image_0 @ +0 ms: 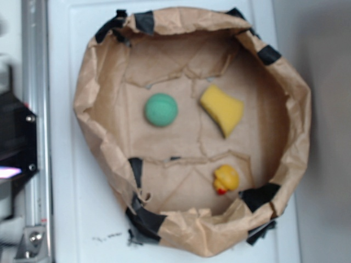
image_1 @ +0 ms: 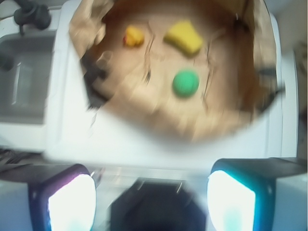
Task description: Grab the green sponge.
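A crumpled brown paper basin [image_0: 88, 104], its rim patched with black tape [image_0: 145, 22], sits on the white counter [image_0: 66, 164] and fills most of the exterior view. Inside it lie three things, well apart from one another. The green sponge [image_0: 160, 109], round and matte teal, rests on the paper floor toward the basin's left side, roughly midway between its far and near rims. A yellow wedge-shaped sponge [image_0: 221, 109] lies to its right, and a yellow rubber duck [image_0: 226, 178] with a red-orange bill sits nearer the bottom-right rim.

The exterior view shows little of the gripper itself; only a glowing purple bit of it and a dark part of the robot's base [image_0: 16, 137] appear at the left edge, beside a metal rail [image_0: 34, 82].

The wrist view, blurred, sees the basin [image_1: 260, 48] from the exterior view's left side, so the order changes: the duck [image_1: 133, 36] at upper left, the yellow sponge [image_1: 184, 36] beside it, and the green sponge [image_1: 186, 83] below them, close to the middle of the frame. Only here does the gripper [image_1: 153, 195] show clearly: its two fingers [image_1: 72, 202] stand wide apart at the bottom corners, bright and glowing, with nothing between them, well short of the basin.
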`<state>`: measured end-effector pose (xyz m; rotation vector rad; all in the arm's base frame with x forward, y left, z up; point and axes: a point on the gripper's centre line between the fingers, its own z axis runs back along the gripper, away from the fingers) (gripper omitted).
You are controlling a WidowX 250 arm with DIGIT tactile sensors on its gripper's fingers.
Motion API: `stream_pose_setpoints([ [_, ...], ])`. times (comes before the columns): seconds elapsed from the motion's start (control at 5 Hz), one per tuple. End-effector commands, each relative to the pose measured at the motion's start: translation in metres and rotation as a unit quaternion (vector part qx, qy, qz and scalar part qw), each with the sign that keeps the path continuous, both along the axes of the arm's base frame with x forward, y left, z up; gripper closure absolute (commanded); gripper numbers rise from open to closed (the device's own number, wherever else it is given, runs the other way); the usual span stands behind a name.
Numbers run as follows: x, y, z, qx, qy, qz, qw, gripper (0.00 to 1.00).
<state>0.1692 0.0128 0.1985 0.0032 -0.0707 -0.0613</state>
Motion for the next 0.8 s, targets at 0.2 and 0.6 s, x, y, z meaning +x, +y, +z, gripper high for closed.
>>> stream_pose_setpoints([
  [0.2, 0.099, 0.010, -0.074, 0.075, -0.012, -0.135, 0.988, 0.00],
  [0.6, 0.143, 0.010, -0.154, 0.118, 0.040, -0.199, 0.972, 0.00],
])
